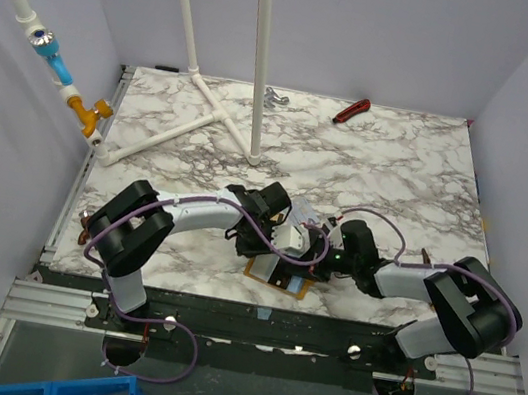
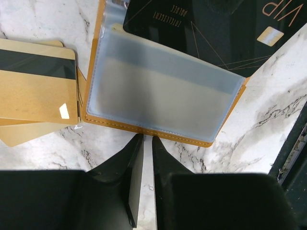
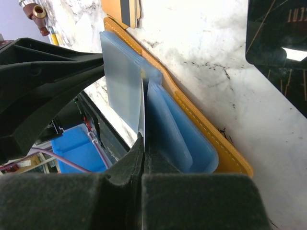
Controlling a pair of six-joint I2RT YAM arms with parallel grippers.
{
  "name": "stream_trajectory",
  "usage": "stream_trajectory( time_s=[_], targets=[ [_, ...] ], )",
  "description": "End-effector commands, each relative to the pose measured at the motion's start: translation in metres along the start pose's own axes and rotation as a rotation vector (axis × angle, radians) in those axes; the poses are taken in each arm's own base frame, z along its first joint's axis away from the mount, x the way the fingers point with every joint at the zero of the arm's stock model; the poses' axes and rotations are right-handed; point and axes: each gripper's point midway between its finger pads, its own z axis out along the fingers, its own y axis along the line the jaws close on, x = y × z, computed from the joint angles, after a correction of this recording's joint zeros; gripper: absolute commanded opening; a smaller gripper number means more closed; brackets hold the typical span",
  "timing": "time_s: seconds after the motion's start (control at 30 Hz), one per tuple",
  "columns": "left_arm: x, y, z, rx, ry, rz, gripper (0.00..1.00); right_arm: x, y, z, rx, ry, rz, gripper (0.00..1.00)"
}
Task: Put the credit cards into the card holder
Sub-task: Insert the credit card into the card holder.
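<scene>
The card holder (image 2: pixel 158 127) is tan leather with pale grey-blue plastic sleeves and lies near the table's front edge (image 1: pixel 276 276). My right gripper (image 3: pixel 144 139) is shut on a black VIP card and holds it at the blue sleeves (image 3: pixel 182 134). My left gripper (image 2: pixel 147 140) is empty, its jaws almost together, and its tips touch the holder's near edge. Gold-tan credit cards (image 2: pixel 36 91) with a dark stripe lie stacked left of the holder. No loose grey-blue card shows. In the top view both grippers, left (image 1: pixel 267 239) and right (image 1: pixel 313 251), meet over the holder.
Another black card (image 2: pixel 201 28) lies just beyond the holder. A white pipe frame (image 1: pixel 206 117), a metal clip (image 1: pixel 279 97) and a red-and-black tool (image 1: pixel 352 111) are at the back. A blue bin (image 1: pixel 59 391) sits below the front edge.
</scene>
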Motion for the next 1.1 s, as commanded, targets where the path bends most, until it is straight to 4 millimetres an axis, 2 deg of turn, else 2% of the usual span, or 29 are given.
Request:
stream_trajectory(
  time_s=[0.0, 0.2, 0.77, 1.07],
  targets=[
    [0.022, -0.032, 0.013, 0.112, 0.056, -0.005, 0.14, 0.005, -0.006, 0.003, 0.004, 0.028, 0.017, 0.01],
    [0.022, -0.040, 0.017, 0.127, 0.063, 0.018, 0.14, -0.001, -0.005, 0.008, 0.008, 0.022, 0.014, 0.01],
    [0.026, -0.043, 0.019, 0.133, 0.073, 0.038, 0.13, -0.013, -0.010, 0.021, 0.032, 0.009, 0.018, 0.01],
    [0.024, -0.044, 0.018, 0.141, 0.069, 0.040, 0.12, -0.020, -0.014, 0.018, 0.062, -0.050, 0.028, 0.01]
  ],
)
